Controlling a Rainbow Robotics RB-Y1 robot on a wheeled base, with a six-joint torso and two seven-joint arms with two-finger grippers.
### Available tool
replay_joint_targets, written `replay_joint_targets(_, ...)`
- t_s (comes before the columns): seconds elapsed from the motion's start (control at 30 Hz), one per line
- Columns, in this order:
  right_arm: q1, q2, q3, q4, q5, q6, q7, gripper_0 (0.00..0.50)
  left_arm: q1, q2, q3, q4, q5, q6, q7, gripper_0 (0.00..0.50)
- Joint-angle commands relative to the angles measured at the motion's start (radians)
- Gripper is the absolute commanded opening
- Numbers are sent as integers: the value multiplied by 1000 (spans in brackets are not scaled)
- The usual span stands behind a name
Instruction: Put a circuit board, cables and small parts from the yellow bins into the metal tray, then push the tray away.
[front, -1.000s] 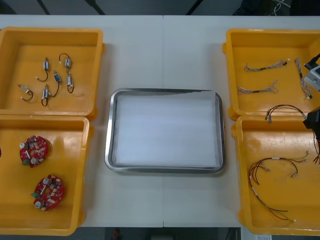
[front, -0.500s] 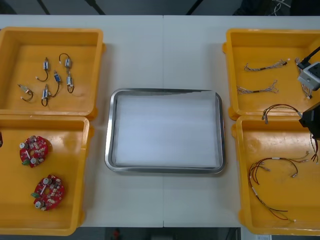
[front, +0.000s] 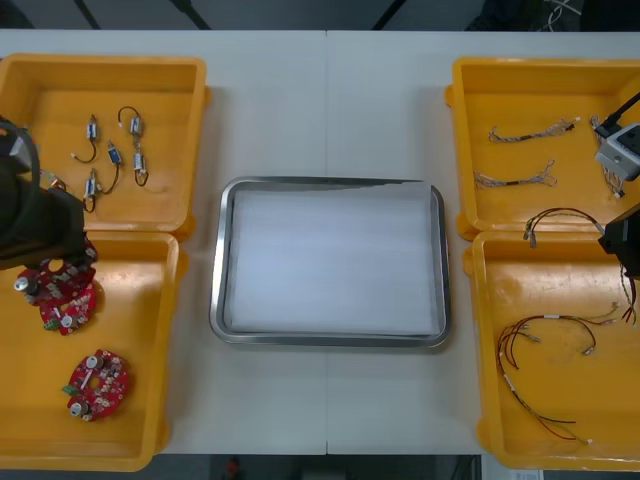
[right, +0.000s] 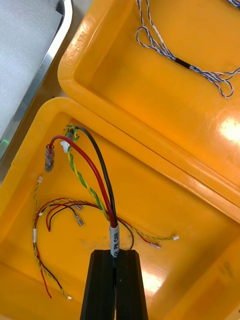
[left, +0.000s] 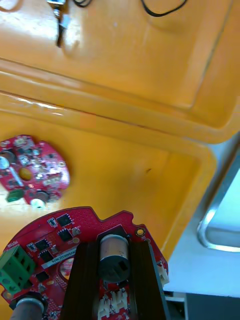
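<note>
Pinching a round red circuit board, the left gripper hangs over the near left yellow bin. The right gripper clamps a red, black and yellow cable over the near right yellow bin.

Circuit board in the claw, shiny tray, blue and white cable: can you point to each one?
held circuit board (left: 55, 236), left wrist view, red face
metal tray (front: 219, 262), front view, left rim
blue and white cable (right: 182, 62), right wrist view, black middle sleeve

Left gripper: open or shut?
Shut: the left gripper clamps a round red circuit board over the near left yellow bin. Right gripper holds multicoloured cables over right bins.
</note>
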Motion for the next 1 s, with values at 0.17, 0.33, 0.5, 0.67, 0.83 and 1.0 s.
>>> replay_joint_targets(0.17, -24, -39, 15, -27, 0, 4, 36, 0, -191, -109, -152, -49, -50, 35, 176, 0)
replay_joint_targets(0.33, -24, -39, 15, -27, 0, 4, 36, 0, -241, -175, -235, -69, -124, 37, 262, 0)
replay_joint_targets(0.5, -24, -39, 15, -27, 0, 4, 36, 0, -301, -241, -356, -75, -237, 40, 365, 0)
replay_joint_targets(0.67, -24, -39, 15, -27, 0, 4, 36, 0, -347, -322, -439, -69, -318, 86, 443, 0)
replay_joint_targets(0.83, -24, -39, 15, -27, 0, 4, 36, 0, -410, -432, -525, -23, -397, 144, 523, 0)
replay_joint_targets(1.0, -24, -39, 15, -27, 0, 4, 36, 0, -438, -532, -571, 44, -484, 163, 535, 0)
